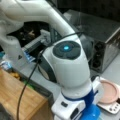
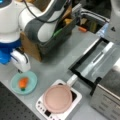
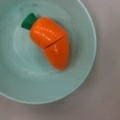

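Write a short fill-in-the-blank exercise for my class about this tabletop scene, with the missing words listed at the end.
1. The toy carrot lies in a pale ____ bowl.
2. The carrot's leafy cap is coloured ____.
3. In a front view, the pink pan sits on a white ____.
4. In a front view, the gripper hangs just ____ the bowl.

Missing words: green; green; cooktop; above
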Tool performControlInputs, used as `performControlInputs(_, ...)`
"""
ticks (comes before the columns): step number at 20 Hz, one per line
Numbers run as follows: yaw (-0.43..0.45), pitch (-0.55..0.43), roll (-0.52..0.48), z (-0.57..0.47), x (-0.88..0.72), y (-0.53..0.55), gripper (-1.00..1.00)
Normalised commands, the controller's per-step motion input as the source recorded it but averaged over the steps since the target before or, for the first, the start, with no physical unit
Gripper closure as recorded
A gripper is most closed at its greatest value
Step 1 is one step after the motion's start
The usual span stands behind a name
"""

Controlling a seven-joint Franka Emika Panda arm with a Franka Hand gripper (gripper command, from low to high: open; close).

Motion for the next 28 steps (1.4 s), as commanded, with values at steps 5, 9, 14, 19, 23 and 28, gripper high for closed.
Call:
performControlInputs(5,-0.06,0.199,-0.208,0.23,-0.08,0.24,-1.0)
performControlInputs(9,-0.049,0.145,-0.219,0.15,-0.1,0.23,-1.0)
performControlInputs(14,-0.092,0.11,-0.194,0.06,-0.13,0.22,-1.0)
performControlInputs(19,-0.092,0.081,-0.179,0.09,-0.32,0.36,-1.0)
performControlInputs(23,-0.082,0.023,-0.194,0.05,-0.45,0.42,-1.0)
performControlInputs(28,-0.072,-0.071,-0.196,-0.06,-0.57,0.4,-1.0)
